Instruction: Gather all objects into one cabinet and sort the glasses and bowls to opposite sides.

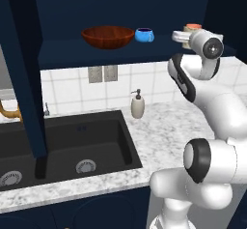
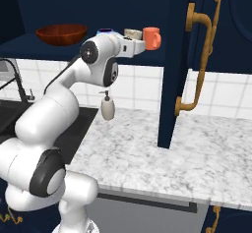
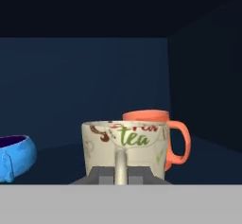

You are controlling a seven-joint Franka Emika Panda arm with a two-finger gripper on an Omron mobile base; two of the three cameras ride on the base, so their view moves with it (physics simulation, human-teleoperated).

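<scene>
On the shelf of the dark navy cabinet (image 1: 62, 54) the wide wooden bowl (image 1: 107, 36) (image 2: 61, 34) stands at the left, with the blue cup (image 1: 144, 35) (image 2: 105, 31) (image 3: 14, 159) just right of it. My gripper (image 3: 121, 173) (image 2: 139, 43) reaches in at the right end. It is shut on the handle of the cream mug (image 3: 125, 145) (image 2: 132, 33), which is upright and printed "tea". Close behind it and to its right the orange mug (image 3: 176, 142) (image 2: 151, 38) (image 1: 193, 27) stands upright on the shelf.
The cabinet's open navy door (image 1: 24, 78) hangs over the black sink (image 1: 72, 146). A soap dispenser (image 1: 138, 105) (image 2: 108, 106) stands on the marble counter (image 2: 197, 153) below the shelf. The tall navy unit with a brass handle (image 2: 199, 55) rises to the right.
</scene>
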